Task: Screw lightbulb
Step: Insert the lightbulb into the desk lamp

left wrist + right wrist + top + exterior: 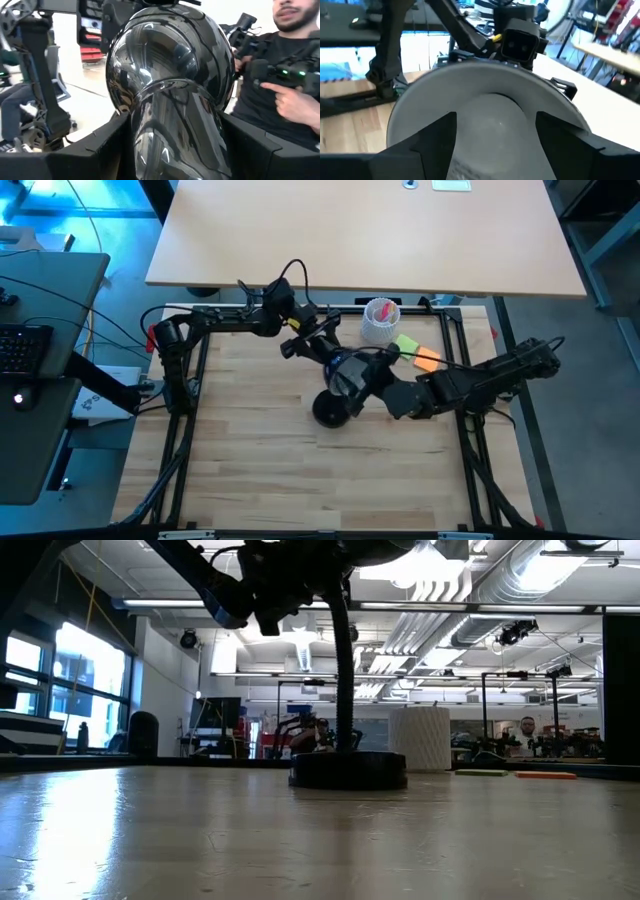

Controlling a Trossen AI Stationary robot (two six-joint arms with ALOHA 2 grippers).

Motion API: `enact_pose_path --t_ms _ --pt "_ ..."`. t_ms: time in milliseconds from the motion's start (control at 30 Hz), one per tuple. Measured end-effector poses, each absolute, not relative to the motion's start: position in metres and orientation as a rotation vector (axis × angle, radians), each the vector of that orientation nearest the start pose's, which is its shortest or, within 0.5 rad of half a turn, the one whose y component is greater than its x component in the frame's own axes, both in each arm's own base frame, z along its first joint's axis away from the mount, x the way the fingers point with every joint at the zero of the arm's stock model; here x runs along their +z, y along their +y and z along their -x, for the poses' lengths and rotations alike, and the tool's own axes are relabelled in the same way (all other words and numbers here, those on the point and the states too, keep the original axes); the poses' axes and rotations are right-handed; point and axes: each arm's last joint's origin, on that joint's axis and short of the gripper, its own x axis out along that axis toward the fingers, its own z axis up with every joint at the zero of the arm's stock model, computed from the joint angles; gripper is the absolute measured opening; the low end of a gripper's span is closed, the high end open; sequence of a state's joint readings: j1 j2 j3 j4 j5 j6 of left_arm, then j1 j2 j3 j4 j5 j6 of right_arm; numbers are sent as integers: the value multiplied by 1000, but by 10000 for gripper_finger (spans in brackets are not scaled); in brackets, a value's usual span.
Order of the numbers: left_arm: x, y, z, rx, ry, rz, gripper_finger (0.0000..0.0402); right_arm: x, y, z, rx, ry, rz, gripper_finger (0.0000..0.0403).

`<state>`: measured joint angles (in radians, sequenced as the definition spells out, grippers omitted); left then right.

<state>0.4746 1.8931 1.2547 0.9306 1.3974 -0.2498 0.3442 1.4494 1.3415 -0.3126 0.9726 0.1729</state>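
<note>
A black desk lamp stands mid-table on its round base [330, 410] [348, 770], its stem [345, 670] rising to the head [350, 370]. My left gripper [335, 355] is shut on the head's glossy rear [170, 75]. My right gripper [378, 388] faces the head's open pale inside [420, 105]. It is part open around the white lightbulb [490, 120], which sits in the middle of the shade. The bulb's metal base is hidden. My left gripper pinches the narrow rear neck of the lamp head [175, 140] between its two fingers [100, 145], coming from the table's left and far side. The head stays up on its stem, clear of the table. My right gripper has the bulb's rounded glass end [470, 135] between its two parted fingers [432, 140], coming from the table's right side, pointing into the shade's opening. The bulb sits inside the shade; how its far end meets the socket is hidden.
A white ribbed cup [380, 320] [420, 738] holding something pink stands behind the lamp. A green pad [408, 345] and an orange pad [428, 360] lie to its right. A person [280, 75] with hand controllers sits beyond the table.
</note>
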Motion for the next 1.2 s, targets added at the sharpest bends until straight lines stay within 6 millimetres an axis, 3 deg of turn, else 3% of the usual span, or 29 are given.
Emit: enact_pose_path --t_ms 533,900,1067,1200 --pt "277 160 -370 -1033 -34 -24 264 365 125 -290 -396 392 598 267" --pt "276 165 -372 -905 -37 44 264 364 103 -300 -242 560 1258 268" --pt "276 165 -372 -895 -38 50 264 364 90 -304 -247 609 1345 268" --pt "276 164 -374 -864 -47 57 264 363 79 -308 -245 617 1296 268"
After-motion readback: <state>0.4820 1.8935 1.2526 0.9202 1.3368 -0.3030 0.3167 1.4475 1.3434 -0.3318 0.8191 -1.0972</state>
